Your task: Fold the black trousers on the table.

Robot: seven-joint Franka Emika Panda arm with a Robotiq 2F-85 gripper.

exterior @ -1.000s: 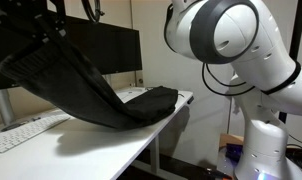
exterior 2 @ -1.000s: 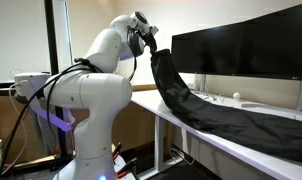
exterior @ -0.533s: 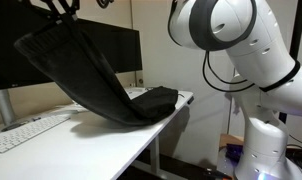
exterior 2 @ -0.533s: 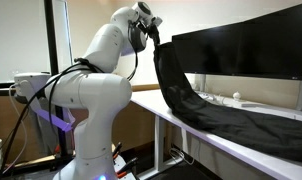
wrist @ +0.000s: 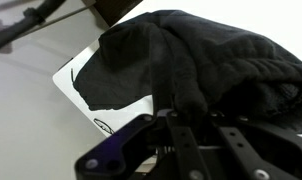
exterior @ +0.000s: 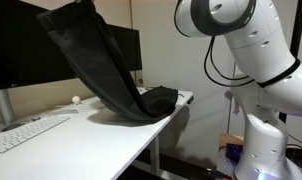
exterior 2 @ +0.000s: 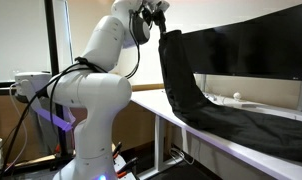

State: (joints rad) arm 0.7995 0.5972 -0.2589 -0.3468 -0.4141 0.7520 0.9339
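Observation:
The black trousers [exterior: 101,70] hang in a long drape from my gripper [exterior 2: 163,22] down to the white table [exterior: 81,140], where the lower end lies bunched near the table's end [exterior: 156,98]. In an exterior view the fabric falls from the gripper and spreads along the desk [exterior 2: 241,125]. The gripper is shut on the upper end of the trousers, held high, above the top of the monitors. In the wrist view the black cloth [wrist: 191,60] fills most of the picture, pinched between the dark fingers [wrist: 181,140].
Black monitors [exterior: 21,60] stand along the back of the table [exterior 2: 251,50]. A white keyboard [exterior: 26,130] lies at the front. A small white object [exterior: 76,100] sits by the monitor stand. The robot's white base and arm [exterior 2: 86,110] stand at the table's end.
The gripper has risen and moved along the desk with the trousers' end in it, so more of the fabric hangs upright off the table.

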